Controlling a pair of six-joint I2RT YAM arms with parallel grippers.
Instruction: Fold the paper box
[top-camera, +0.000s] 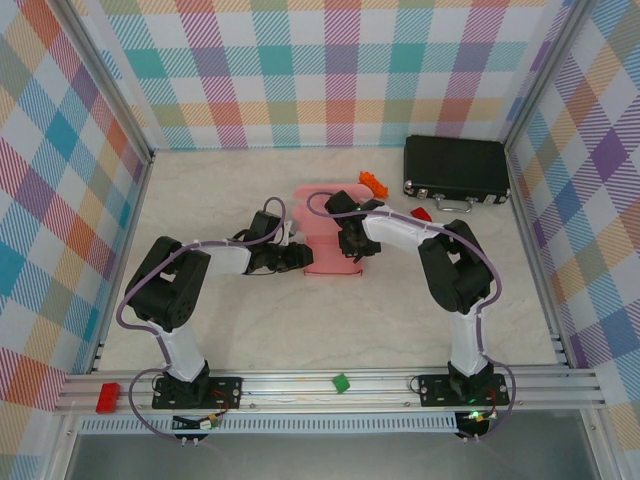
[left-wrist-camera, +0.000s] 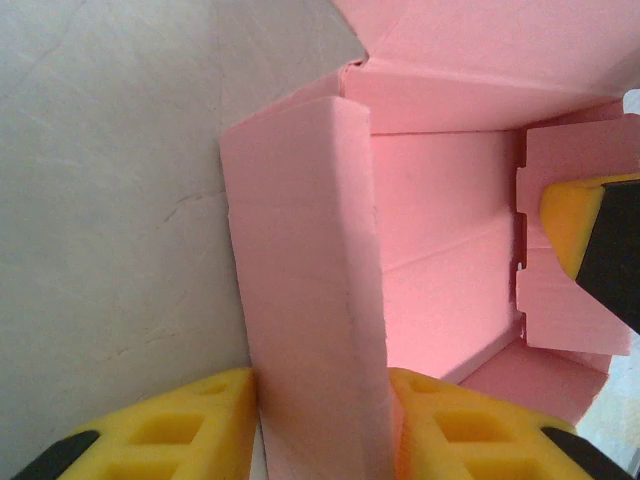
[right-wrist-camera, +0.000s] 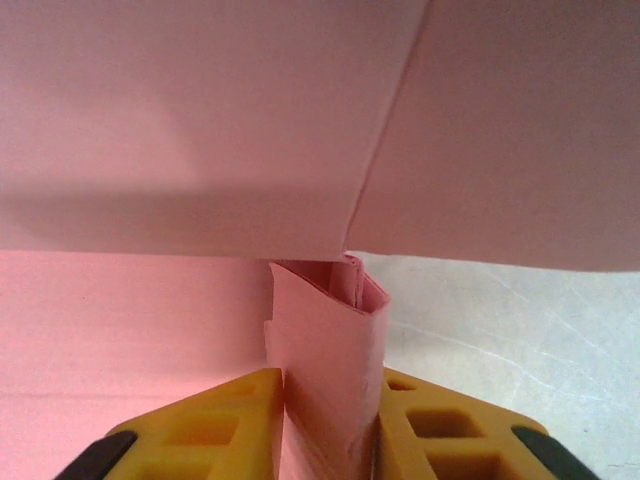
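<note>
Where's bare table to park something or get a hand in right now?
Free: near table between left arm and right arm; far-left corner; right side in front of the black case. Crowded: centre around the paper box, plus orange bit and red bit by the case.

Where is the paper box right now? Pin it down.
In the top view the paper box sits mid-table, with the left pincer part open around its left wall and the right pincer on its right flap.
</note>
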